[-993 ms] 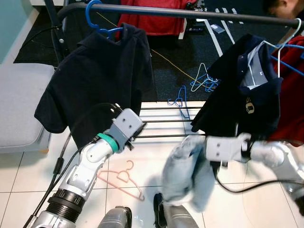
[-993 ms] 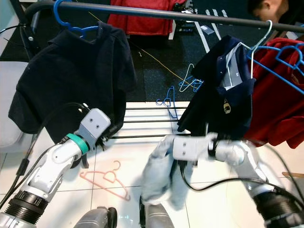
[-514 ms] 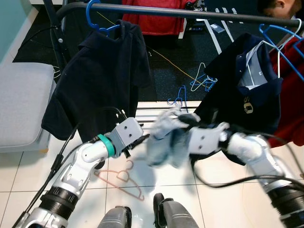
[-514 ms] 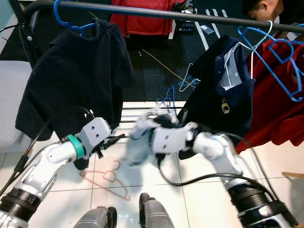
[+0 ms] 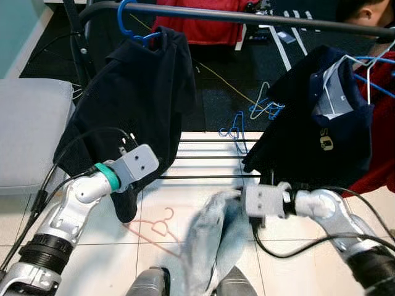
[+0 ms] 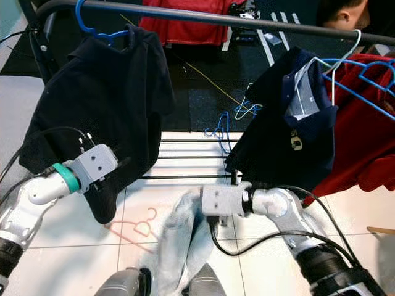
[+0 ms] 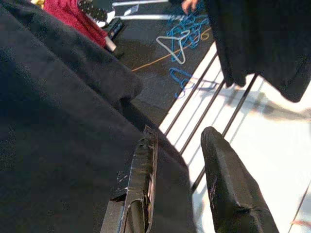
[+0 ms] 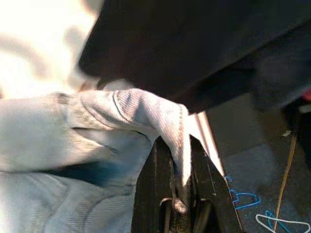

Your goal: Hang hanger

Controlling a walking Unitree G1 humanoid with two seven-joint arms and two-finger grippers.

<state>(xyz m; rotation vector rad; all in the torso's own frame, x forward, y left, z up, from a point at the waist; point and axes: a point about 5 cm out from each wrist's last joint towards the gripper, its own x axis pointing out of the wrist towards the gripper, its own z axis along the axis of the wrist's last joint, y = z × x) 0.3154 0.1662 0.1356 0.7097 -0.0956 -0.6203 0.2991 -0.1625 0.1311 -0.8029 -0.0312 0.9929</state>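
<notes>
A dark rail crosses the top. A blue hanger on it carries a dark shirt. My right gripper is shut on a fold of a pale blue-grey garment, which droops low over the tiles in front of me. My left gripper is open with nothing between its fingers, right beside the dark shirt's lower hem. A pink hanger lies on the white tiles below my left arm.
A navy polo on a white hanger and a red garment hang at the right of the rail. Loose blue and white hangers lie on the dark floor behind. The rack's low bars cross the middle. A grey seat is left; a person top right.
My right gripper swung the pale garment up toward the middle, then back down low. My left gripper drew back left, against the dark shirt's hem.
</notes>
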